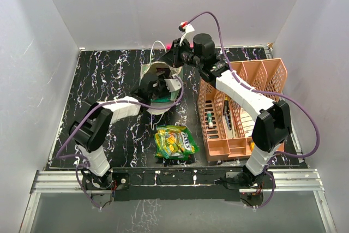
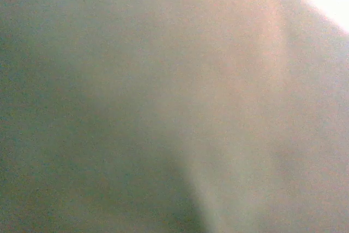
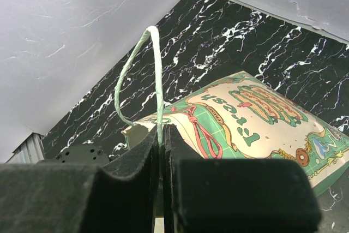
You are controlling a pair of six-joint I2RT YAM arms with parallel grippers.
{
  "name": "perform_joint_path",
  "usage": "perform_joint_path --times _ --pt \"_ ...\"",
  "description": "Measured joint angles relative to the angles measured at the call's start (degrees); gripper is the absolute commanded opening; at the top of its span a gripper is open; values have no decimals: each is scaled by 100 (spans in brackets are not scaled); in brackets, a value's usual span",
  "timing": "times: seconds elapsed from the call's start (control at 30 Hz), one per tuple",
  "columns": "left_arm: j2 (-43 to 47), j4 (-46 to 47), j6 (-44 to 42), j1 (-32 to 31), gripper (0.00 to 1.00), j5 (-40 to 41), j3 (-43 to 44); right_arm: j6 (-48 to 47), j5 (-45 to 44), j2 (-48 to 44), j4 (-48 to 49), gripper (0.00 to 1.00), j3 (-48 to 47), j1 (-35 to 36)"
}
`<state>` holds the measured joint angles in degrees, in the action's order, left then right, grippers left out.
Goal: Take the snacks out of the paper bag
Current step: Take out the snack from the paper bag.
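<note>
The paper bag [image 1: 148, 71] lies on its side at the back middle of the table, its mouth towards the front. In the right wrist view it is cream with green print [image 3: 256, 113]. My right gripper [image 1: 175, 53] [image 3: 162, 135] is shut on the bag's thin cord handle [image 3: 157, 75] and holds it up. My left gripper [image 1: 157, 87] reaches into the bag's mouth and its fingers are hidden. The left wrist view shows only a blurred beige-green surface [image 2: 174, 102]. A yellow-green snack packet [image 1: 174, 142] lies on the table in front of the bag. The other snacks are partly in view inside the bag.
A peach slotted plastic organiser [image 1: 260, 77] with small items stands at the right, under my right arm. White walls close in the left, back and right. The black marbled table [image 1: 103, 75] ends at a metal rail at the front.
</note>
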<state>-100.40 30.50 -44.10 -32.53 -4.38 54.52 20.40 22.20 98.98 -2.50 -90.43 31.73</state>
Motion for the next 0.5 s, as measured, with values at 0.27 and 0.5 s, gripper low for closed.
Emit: perform_joint_path --times 0.27,0.5 --pt "-358 -269 59 31 21 2 658 -48 -55 2 -46 7 -22 -15" --pt "-452 -586 -39 122 5 -105 909 -55 -96 61 -48 7 -96 -24"
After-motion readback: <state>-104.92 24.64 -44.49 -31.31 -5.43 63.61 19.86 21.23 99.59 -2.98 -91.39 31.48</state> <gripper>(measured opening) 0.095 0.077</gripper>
